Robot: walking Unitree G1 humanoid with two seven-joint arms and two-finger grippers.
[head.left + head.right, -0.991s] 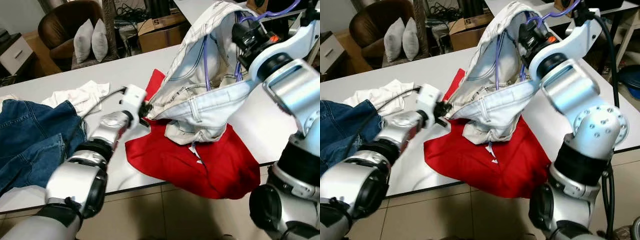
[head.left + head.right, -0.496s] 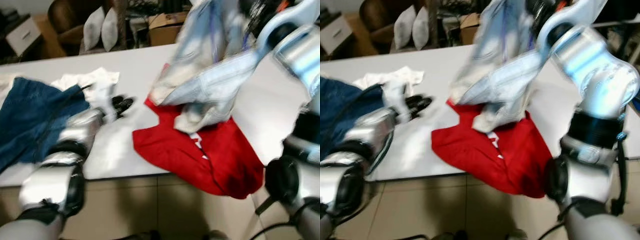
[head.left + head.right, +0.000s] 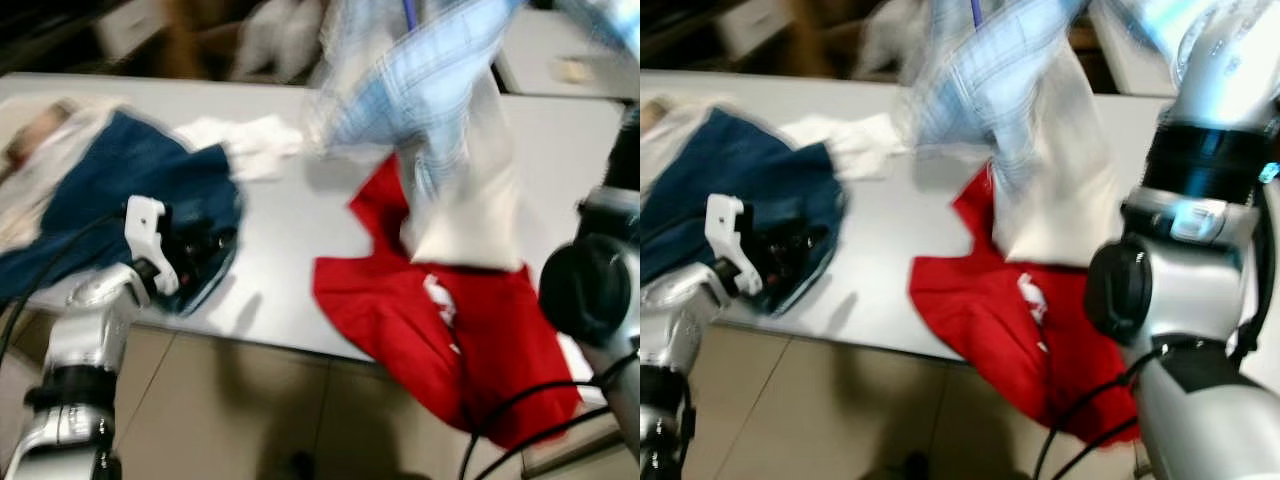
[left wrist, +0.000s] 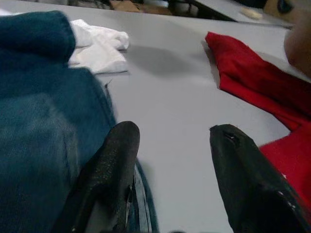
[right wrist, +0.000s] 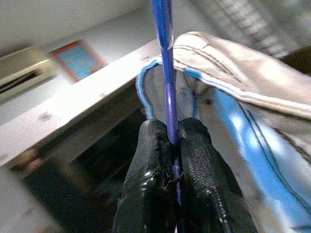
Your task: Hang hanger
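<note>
Right gripper (image 5: 170,141) clenched on blue hanger (image 5: 163,58), pale garment (image 3: 440,110) now lifted higher above tabletop (image 3: 290,240). Left gripper (image 4: 170,145) released, withdrawn beside blue jeans (image 4: 39,145). Camera shifted.

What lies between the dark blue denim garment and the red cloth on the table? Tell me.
Bare grey tabletop, seen in the left wrist view between the dark blue denim garment and the red cloth; the open left gripper hovers over it.

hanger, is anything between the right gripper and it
No. The right gripper is shut directly on the blue hanger, its wire pinched between the two fingers. The pale blue garment hangs on it beside the grip, not between.
</note>
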